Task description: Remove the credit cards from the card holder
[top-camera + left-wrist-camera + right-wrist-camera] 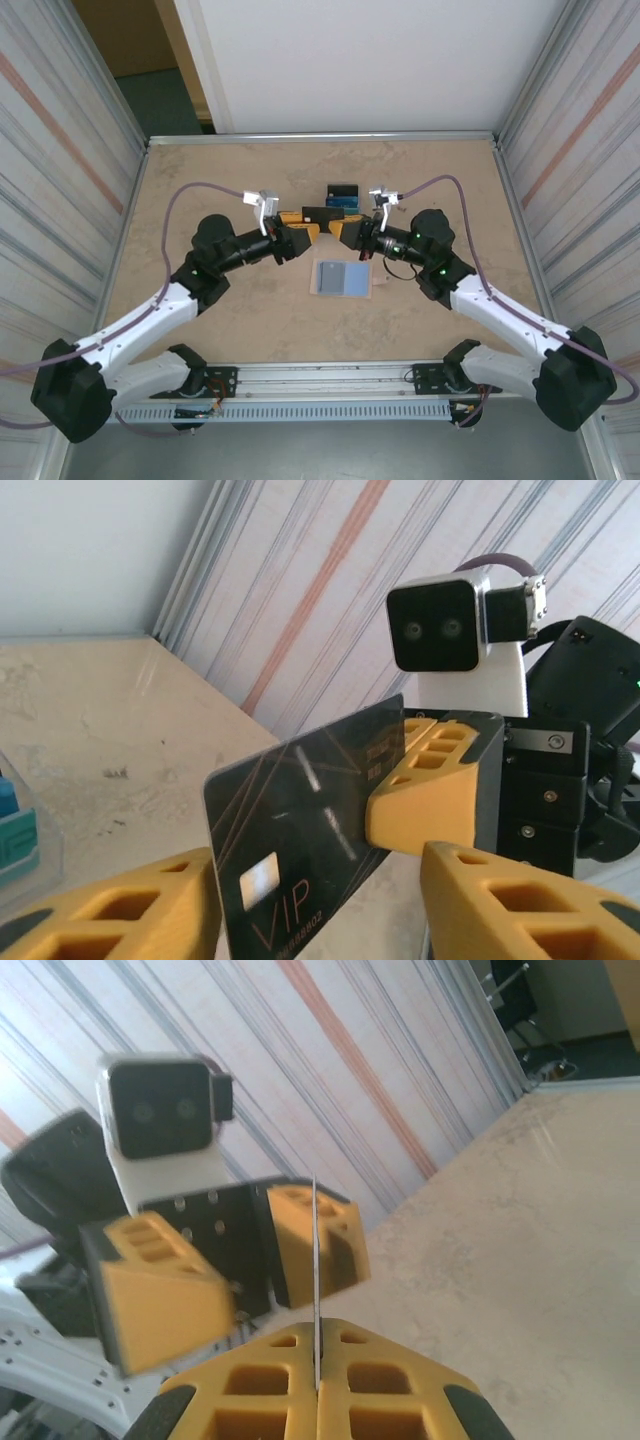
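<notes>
Handing a black card across between the grippers, with the wallet lying below.

The black card hangs in the air between the two arms. The right gripper has its fingers pressed together on one end of it, the card showing edge-on in the right wrist view. The left gripper has its fingers spread wide to either side of the other end, not pinching it. The card holder lies open on the table nearer the arm bases, pale lining up, and whether more cards sit inside I cannot tell. A pile of cards rests just beyond the grippers. Next, I judge, the left gripper must close on the card, and the right must then open and let it go.
</notes>
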